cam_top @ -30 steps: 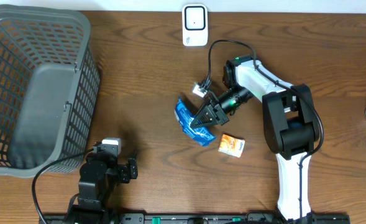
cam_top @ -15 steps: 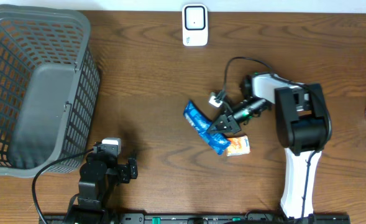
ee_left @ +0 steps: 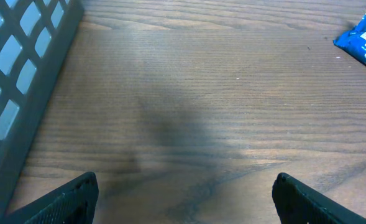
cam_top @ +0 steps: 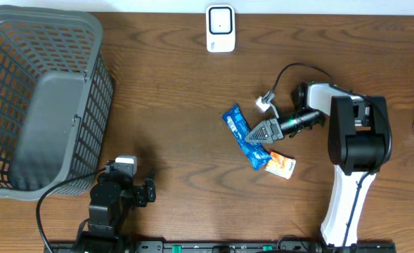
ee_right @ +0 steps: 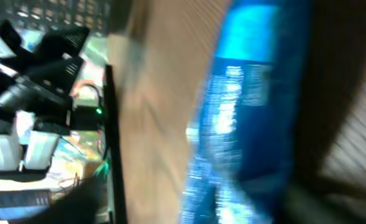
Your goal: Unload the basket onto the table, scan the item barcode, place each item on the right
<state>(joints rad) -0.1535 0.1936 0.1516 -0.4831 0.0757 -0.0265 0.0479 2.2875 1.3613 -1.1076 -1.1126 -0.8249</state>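
Status: blue packet [cam_top: 236, 121] under right gripper [cam_top: 257, 131], grip unconfirmed

Packet lies on the table [cam_top: 157, 105] at about 4 o'clock from centre, long axis running 11 to 5. The right gripper comes onto its middle from the 3 o'clock side. Can't tell how its jaws stand: the overhead view hides the fingers and the wrist view is a blur of blue film. Left gripper [ee_left: 186, 190] sits at 7 o'clock, jaws wide, nothing in them.

Handling, my read: light, soft film pouch, crinkly and slippery. It will likely flop if taken by one end. Pinch across the narrow width near the middle, or on the flat end seal. Squeeze gently, the contents may crush. The printed side has to face the scanner [cam_top: 220, 29] at 12 o'clock.

Count:
- one blue packet
- one orange packet [cam_top: 281, 164], touching or just beside its 5 o'clock end
- one scanner
- one basket [cam_top: 52, 42] at 9 o'clock
- two grippers
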